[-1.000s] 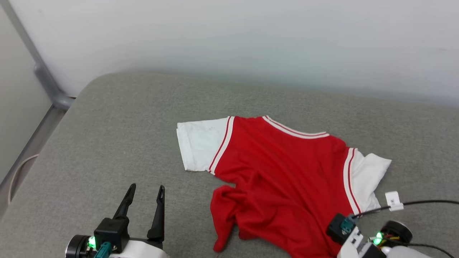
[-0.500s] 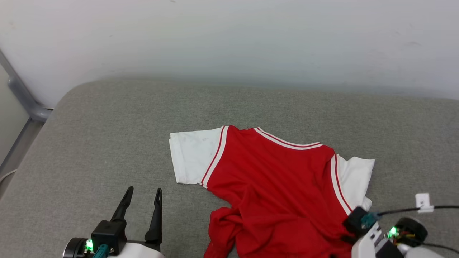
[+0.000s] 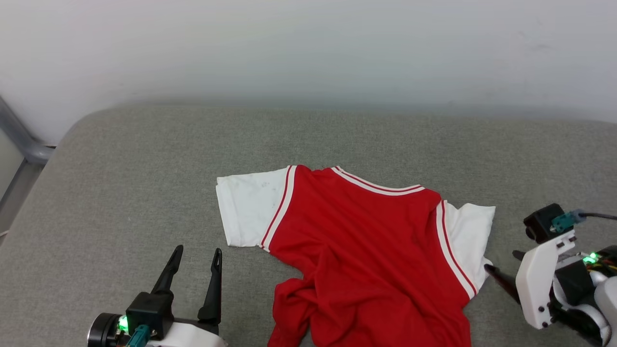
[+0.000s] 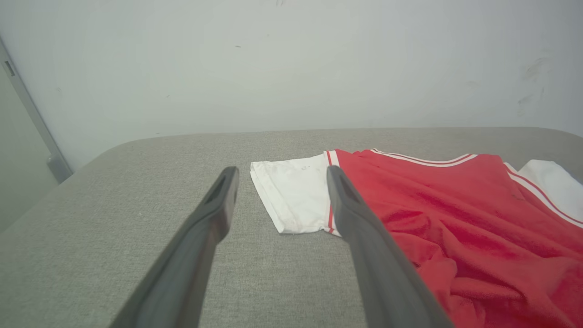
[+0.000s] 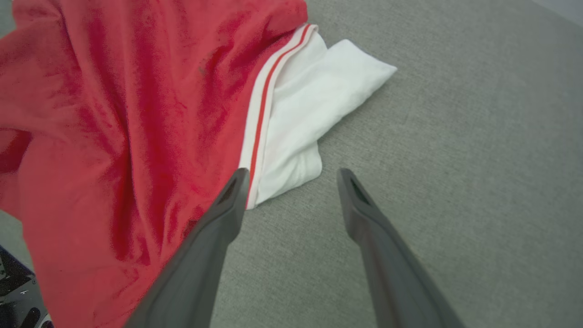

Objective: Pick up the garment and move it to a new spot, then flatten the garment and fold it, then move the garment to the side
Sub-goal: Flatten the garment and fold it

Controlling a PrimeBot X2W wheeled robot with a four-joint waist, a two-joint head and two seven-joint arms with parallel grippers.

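The garment [image 3: 366, 250], a red jersey with white sleeves and striped trim, lies plain side up on the grey cushion. Its collar points at the wall. Its lower left hem is bunched, and the right sleeve [image 5: 314, 105] is folded under itself. My left gripper [image 3: 198, 250] hovers open to the garment's left, fingers pointing at the wall; in the left wrist view the left gripper [image 4: 281, 171] frames the flat left sleeve [image 4: 296, 196]. My right gripper [image 3: 500, 260] is open just off the right sleeve's lower edge, holding nothing. In the right wrist view the right gripper [image 5: 292, 172] has its left fingertip by the striped seam.
The grey cushion [image 3: 144, 168] reaches a white wall at the back, with a rounded corner at the far left. A grey metal pipe [image 3: 19, 140] runs down beside that corner. A black cable [image 3: 597, 215] leads off the right wrist.
My right gripper has opened, let go of the garment's lower right part and drawn out to the right, beside the sleeve. The head camera shifted. The left gripper kept its place.
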